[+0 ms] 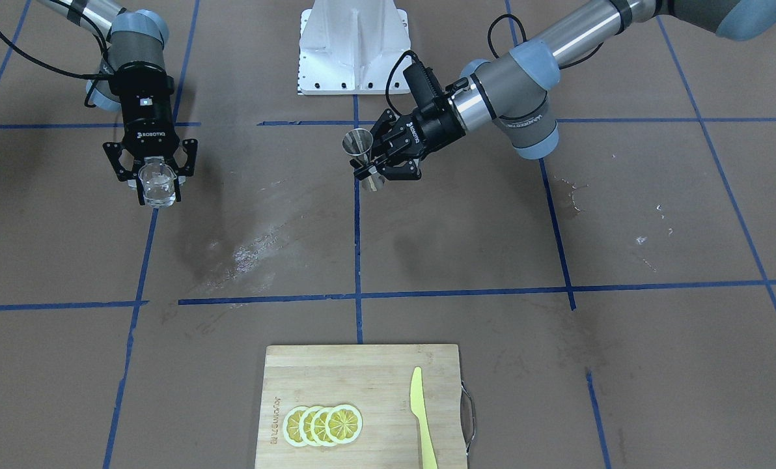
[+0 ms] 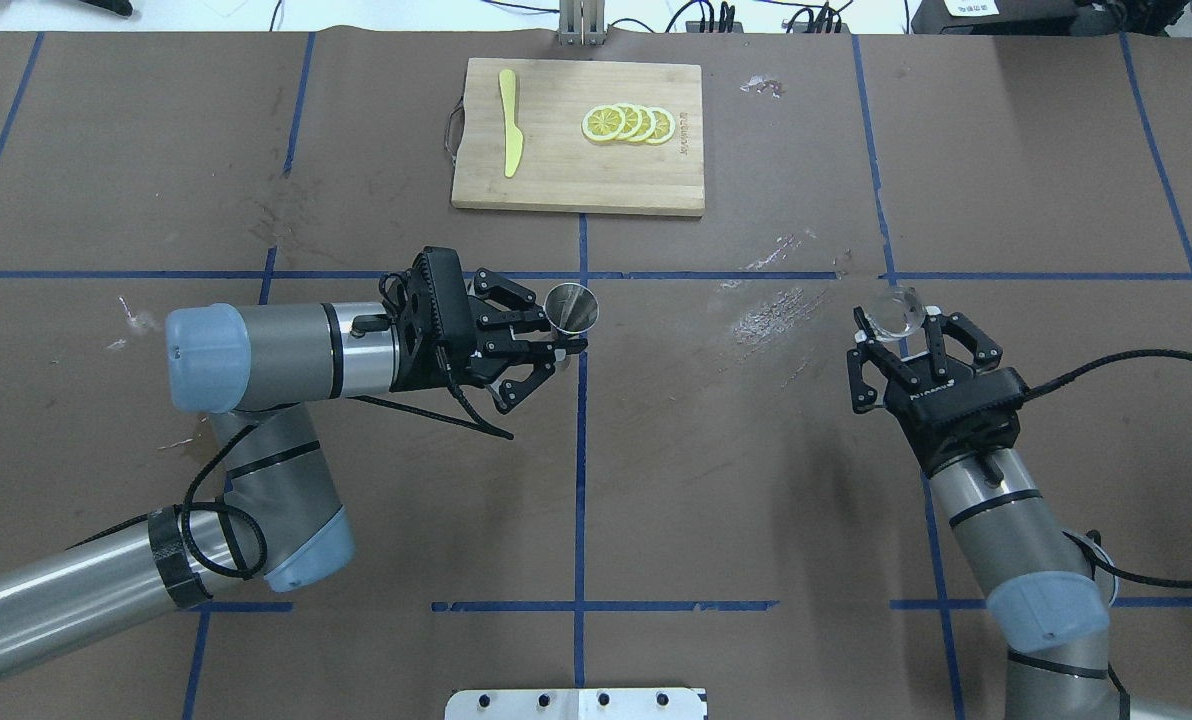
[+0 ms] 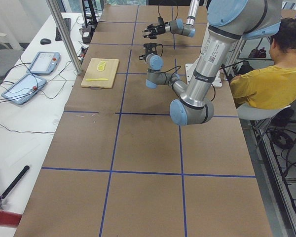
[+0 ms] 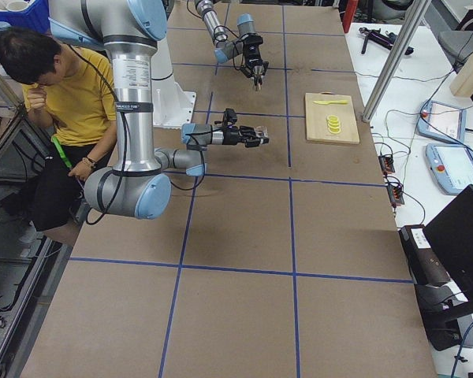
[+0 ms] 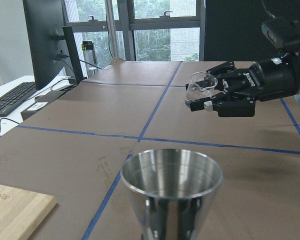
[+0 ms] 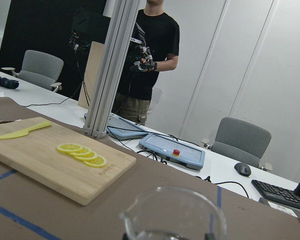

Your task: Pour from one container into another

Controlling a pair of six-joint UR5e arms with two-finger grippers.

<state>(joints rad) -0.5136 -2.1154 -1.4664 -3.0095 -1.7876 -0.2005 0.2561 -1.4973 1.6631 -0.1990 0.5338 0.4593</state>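
The steel jigger (image 2: 571, 308) stands upright, lifted off the table near the centre line, with my left gripper (image 2: 562, 342) shut on its waist. In the left wrist view its open cone (image 5: 172, 192) fills the lower middle. The clear glass beaker (image 2: 896, 312) is held upright and off the table far to the right, my right gripper (image 2: 892, 335) shut on it. The front view shows the beaker (image 1: 157, 185) at left and the jigger (image 1: 359, 144) in the middle, a wide gap between them. Low in the right wrist view is the beaker's rim (image 6: 175, 212).
At the far side from the robot's base lies a wooden cutting board (image 2: 556, 180) carrying lemon slices (image 2: 628, 123) and a yellow knife (image 2: 509, 135). Pale smears (image 2: 771, 305) mark the brown table between the grippers. A seated person (image 3: 266, 74) is beside the robot.
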